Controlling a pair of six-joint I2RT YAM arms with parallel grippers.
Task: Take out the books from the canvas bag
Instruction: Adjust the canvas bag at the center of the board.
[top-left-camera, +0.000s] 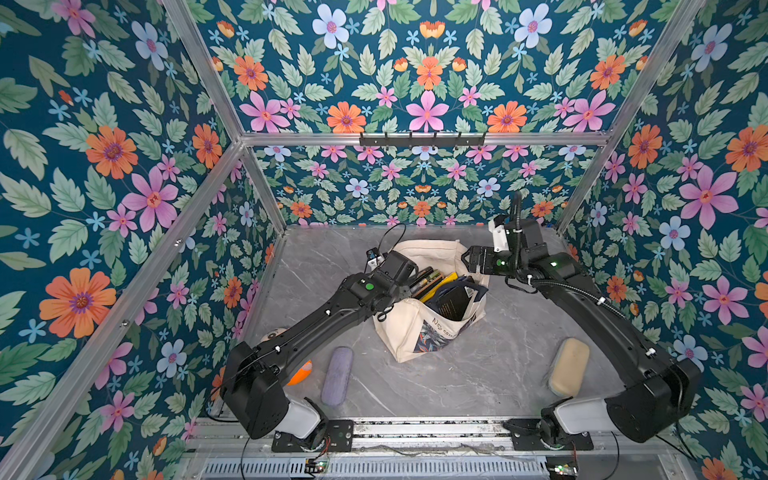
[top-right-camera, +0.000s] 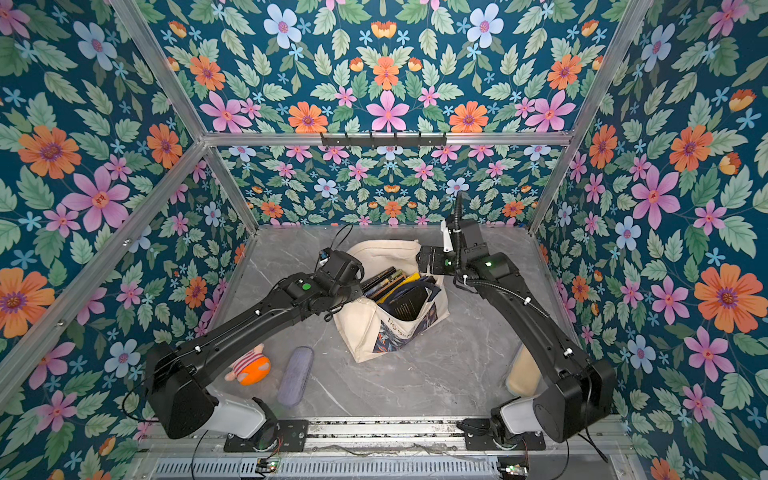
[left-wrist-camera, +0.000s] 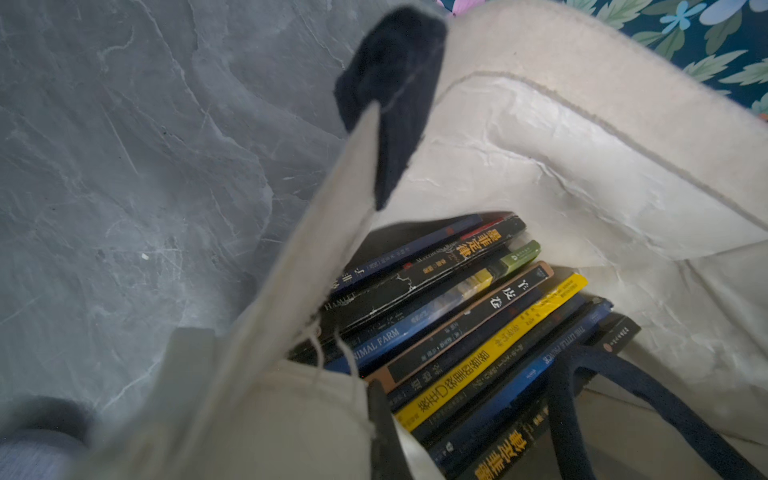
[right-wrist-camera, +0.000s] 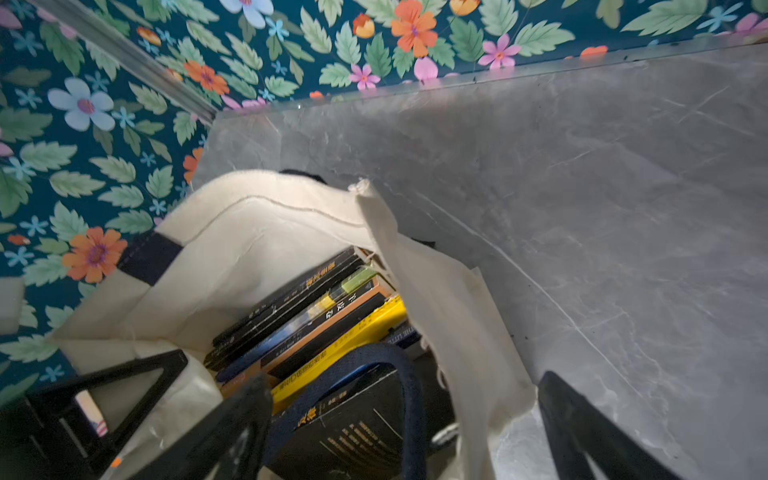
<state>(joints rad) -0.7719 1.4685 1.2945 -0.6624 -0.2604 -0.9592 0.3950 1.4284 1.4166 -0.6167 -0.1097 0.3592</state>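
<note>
**Top view:** bag (top-left-camera: 397, 332) stands open, books (top-left-camera: 436, 286) upright inside, spines up. We see the left gripper (top-left-camera: 409, 286) at one rim and the right gripper (top-left-camera: 471, 259) at the opposite rim. **L wrist:** left gripper (left-wrist-camera: 286, 395) is clamped on the rim cloth, w/ books (left-wrist-camera: 478, 332) packed tight below. **R wrist:** right gripper (right-wrist-camera: 403, 378) is spread wide astride the bag (right-wrist-camera: 249, 232) wall, holding nothing. We judge the books thin, stiff, glossy & light singly, so pinch one at a spine end and lift straight. The canvas is limp, so keep it pinned.
</note>
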